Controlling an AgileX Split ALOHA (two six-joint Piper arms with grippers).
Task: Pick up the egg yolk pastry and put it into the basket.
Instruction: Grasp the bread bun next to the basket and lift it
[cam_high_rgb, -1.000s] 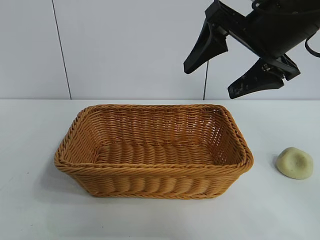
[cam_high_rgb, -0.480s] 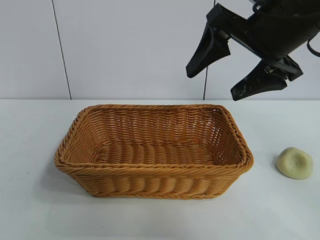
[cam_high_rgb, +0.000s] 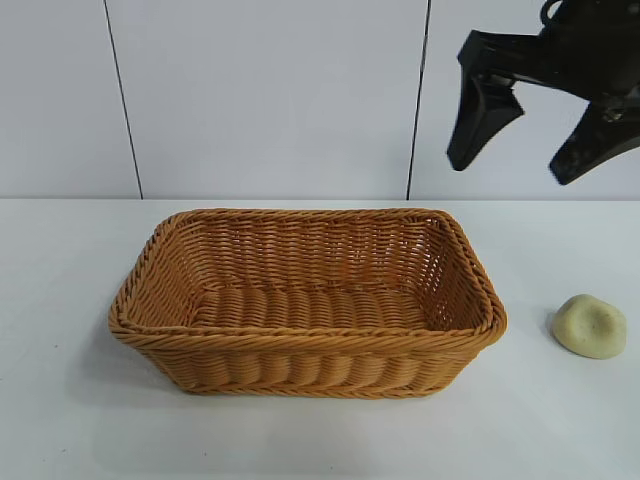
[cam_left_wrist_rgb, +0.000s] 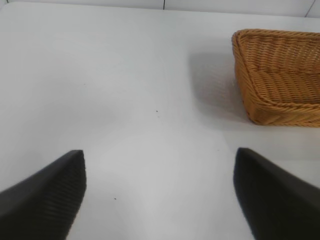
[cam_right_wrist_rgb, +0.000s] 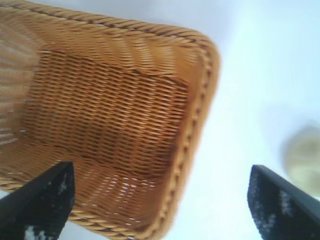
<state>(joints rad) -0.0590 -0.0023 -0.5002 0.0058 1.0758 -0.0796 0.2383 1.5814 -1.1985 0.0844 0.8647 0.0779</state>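
From outside, my right pincer hangs in the air above the far right corner of the basket, its two black fingers spread wide with nothing between them. The pastry lies on the white table, well to the right of the basket and apart from it.

From my left wrist, my left pincer is also spread wide and empty over bare table, with the basket off to one side, well apart.

From my right wrist, the fingers frame the basket's corner; the pastry is a pale blur outside the rim.
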